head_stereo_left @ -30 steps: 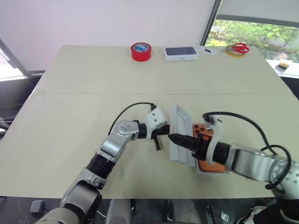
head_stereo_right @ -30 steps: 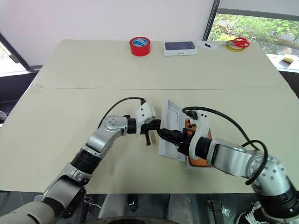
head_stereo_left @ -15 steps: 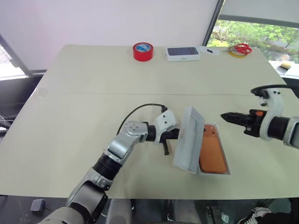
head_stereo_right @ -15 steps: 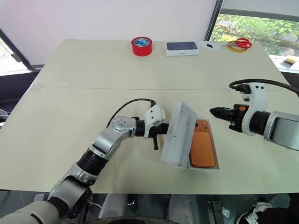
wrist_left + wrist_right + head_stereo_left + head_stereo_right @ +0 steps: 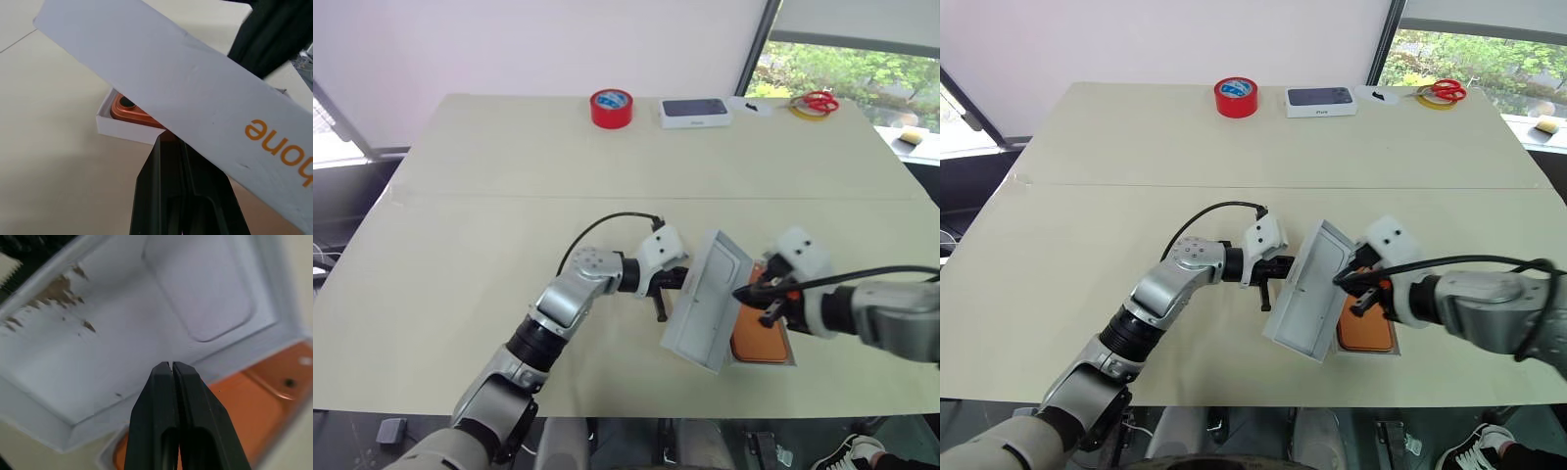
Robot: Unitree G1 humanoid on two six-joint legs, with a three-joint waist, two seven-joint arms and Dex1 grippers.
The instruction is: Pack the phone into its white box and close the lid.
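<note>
Packing looked half done from where I stood. The phone [image 5: 1367,320] already lay flat in the white box [image 5: 122,133] near the front edge of the table [image 5: 489,176], its copper back up. The lid [image 5: 707,300] was not yet down: it leaned tilted over the box's left side, open face toward the phone. The left gripper [image 5: 663,298], fingers pressed together with nothing between them, sat against the lid's outer face. The right gripper [image 5: 754,293], fingers likewise closed on nothing, pointed into the lid's inner face. What remained, I judged, was tipping the lid over and seating it squarely.
</note>
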